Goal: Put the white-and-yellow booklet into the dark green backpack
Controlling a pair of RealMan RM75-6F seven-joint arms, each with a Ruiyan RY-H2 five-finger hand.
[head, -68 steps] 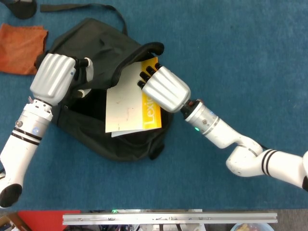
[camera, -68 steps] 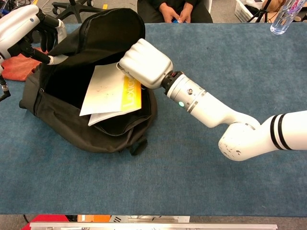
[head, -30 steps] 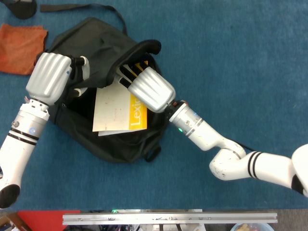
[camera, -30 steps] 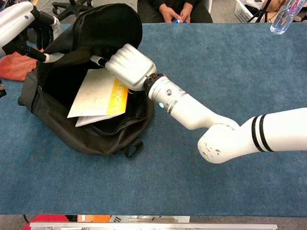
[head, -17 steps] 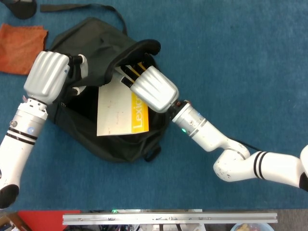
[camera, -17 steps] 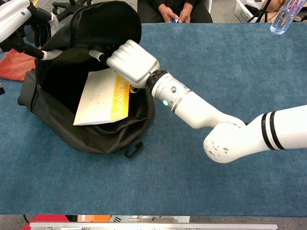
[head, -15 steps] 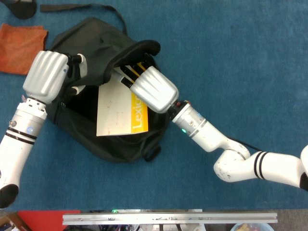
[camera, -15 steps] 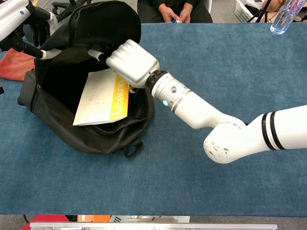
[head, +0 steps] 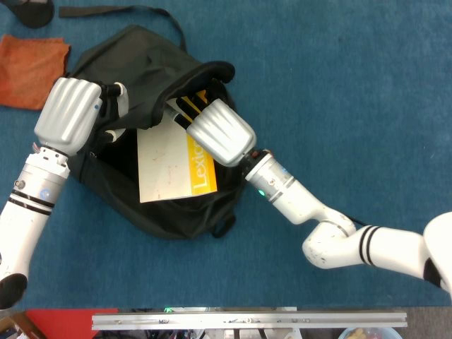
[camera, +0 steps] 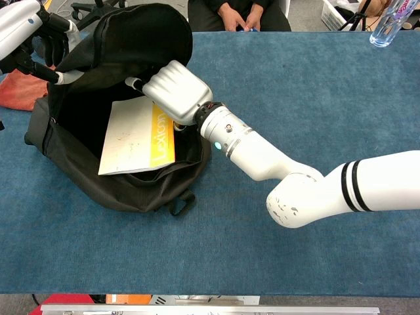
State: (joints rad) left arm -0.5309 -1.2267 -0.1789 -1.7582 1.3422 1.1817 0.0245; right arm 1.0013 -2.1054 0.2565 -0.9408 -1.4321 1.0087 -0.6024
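Observation:
The dark green backpack [head: 166,212] [camera: 131,190] lies open on the blue table. In its mouth sits the white-and-yellow booklet [head: 168,167] [camera: 134,139], flat, with most of its cover showing and its far edge under the flap. My right hand [head: 219,132] [camera: 176,92] rests open at the booklet's upper yellow edge, its fingers reaching under the raised flap. At the bag's left, my left hand [head: 68,113] [camera: 20,29] grips the upper rim of the opening and holds it up.
An orange cloth [head: 32,67] [camera: 20,92] lies left of the backpack. The bag's strap [head: 120,10] trails across the table top. A clear bottle [camera: 387,23] stands at the far right corner. A seated person [camera: 237,13] is behind the table.
My right hand has pushed the booklet leftward and deeper into the backpack's mouth, and turned it squarer. My left hand keeps the opening lifted, barely shifting.

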